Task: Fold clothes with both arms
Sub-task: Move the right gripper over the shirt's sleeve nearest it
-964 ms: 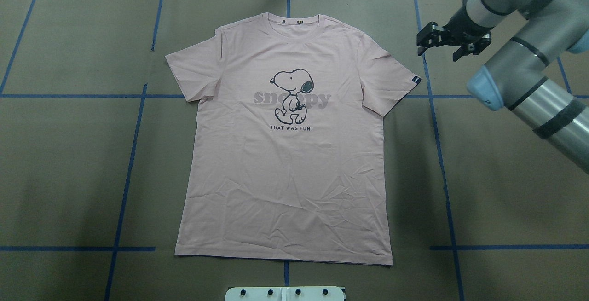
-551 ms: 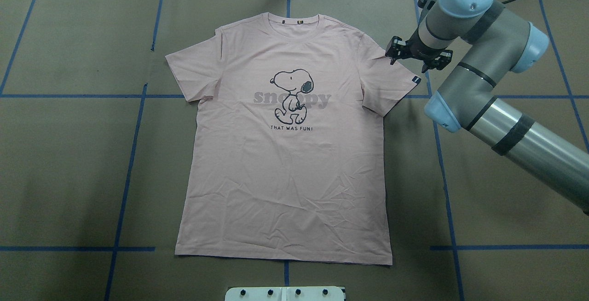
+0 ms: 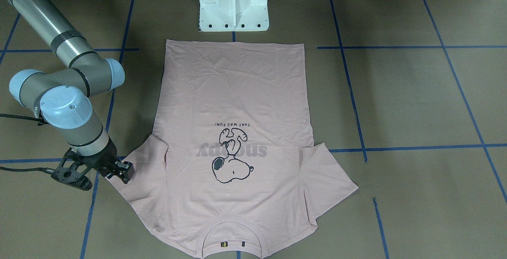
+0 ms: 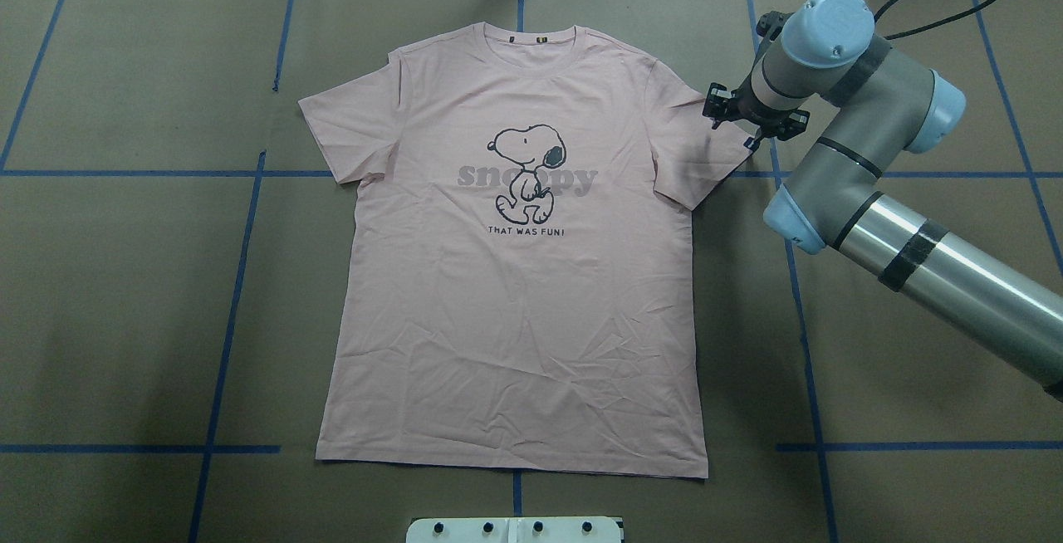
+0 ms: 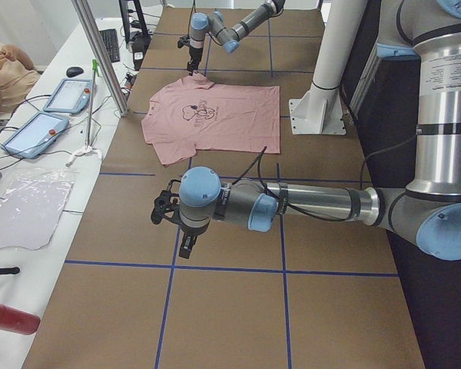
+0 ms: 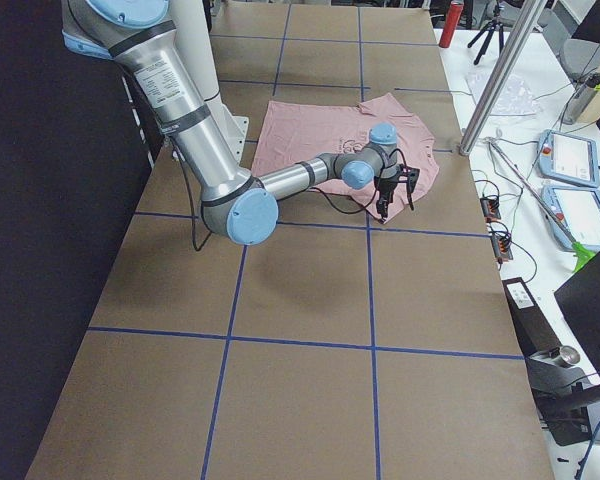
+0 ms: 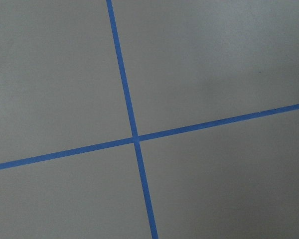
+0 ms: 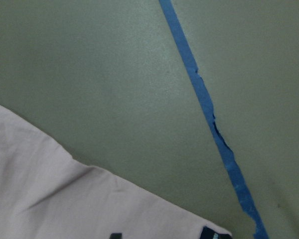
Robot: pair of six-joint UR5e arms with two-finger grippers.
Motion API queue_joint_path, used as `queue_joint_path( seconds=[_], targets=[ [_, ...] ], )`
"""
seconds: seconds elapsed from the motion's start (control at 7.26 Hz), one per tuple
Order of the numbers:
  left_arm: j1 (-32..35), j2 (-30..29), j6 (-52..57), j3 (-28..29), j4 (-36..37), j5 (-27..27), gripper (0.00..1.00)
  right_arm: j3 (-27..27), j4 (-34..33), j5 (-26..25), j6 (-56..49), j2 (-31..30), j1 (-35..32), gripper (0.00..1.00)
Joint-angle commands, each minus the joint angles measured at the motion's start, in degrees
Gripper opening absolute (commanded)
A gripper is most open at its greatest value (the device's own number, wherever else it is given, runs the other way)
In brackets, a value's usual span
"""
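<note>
Starting at the white pedestal base [image 4: 515, 529], I see the T-shirt [image 4: 515, 319] lying flat and print-up on the brown table [image 4: 124, 277]. Its hem is just beyond the base and its neck is at the far side. My left gripper [image 5: 173, 223] hangs over bare table out on the robot's left, well apart from the shirt. Its camera shows only crossing blue tape [image 7: 134, 138], and I cannot tell how its jaws stand. Farther out, my right gripper [image 3: 97, 176] points down at the end of the shirt's sleeve [image 4: 698, 144] with its fingers spread wide. One fingertip [image 3: 123, 173] is over the sleeve's edge and the other is over its tagged corner. The dark sleeve tag [image 8: 213, 233] sits at the sleeve corner.
</note>
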State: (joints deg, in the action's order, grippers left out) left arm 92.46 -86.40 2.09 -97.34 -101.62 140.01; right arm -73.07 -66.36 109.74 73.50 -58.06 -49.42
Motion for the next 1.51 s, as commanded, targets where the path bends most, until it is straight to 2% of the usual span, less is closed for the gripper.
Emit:
queue_joint_path(
  seconds=[0.0, 0.14, 0.28, 0.41, 0.55, 0.69, 1.1, 1.38],
  targets=[
    [0.00, 0.00, -0.06, -0.13, -0.07, 0.00, 1.00, 0.38, 0.18, -0.06, -0.11, -1.00, 0.02, 0.69],
    [0.00, 0.00, -0.06, -0.22, 0.01, 0.00, 1.00, 0.38, 0.27, -0.06, -0.11, -1.26, -0.06, 0.64],
    [0.00, 0.00, -0.06, -0.22, 0.01, 0.00, 1.00, 0.38, 0.18, -0.06, -0.02, -1.27, -0.07, 0.53],
    [0.00, 0.00, -0.06, -0.22, -0.07, 0.00, 1.00, 0.38, 0.18, 0.03, 0.15, -1.27, -0.07, 0.27],
    [0.00, 0.00, -0.06, -0.30, -0.07, 0.00, 1.00, 0.38, 0.27, 0.03, -0.11, -1.44, -0.15, 0.11],
    [0.00, 0.00, -0.06, -0.31, -0.07, 0.00, 1.00, 0.38, 0.27, 0.03, -0.11, -1.62, -0.24, 0.00],
    [0.09, 0.00, -0.33, -1.01, 0.01, 0.96, 1.00, -1.28, 0.27, 0.56, 0.07, -0.66, -0.68, 0.00],
    [0.09, 0.00, -0.33, -1.10, 0.01, 1.32, 1.00, -1.29, -0.69, 0.04, 2.69, 4.33, 1.41, 0.00]
  ],
)
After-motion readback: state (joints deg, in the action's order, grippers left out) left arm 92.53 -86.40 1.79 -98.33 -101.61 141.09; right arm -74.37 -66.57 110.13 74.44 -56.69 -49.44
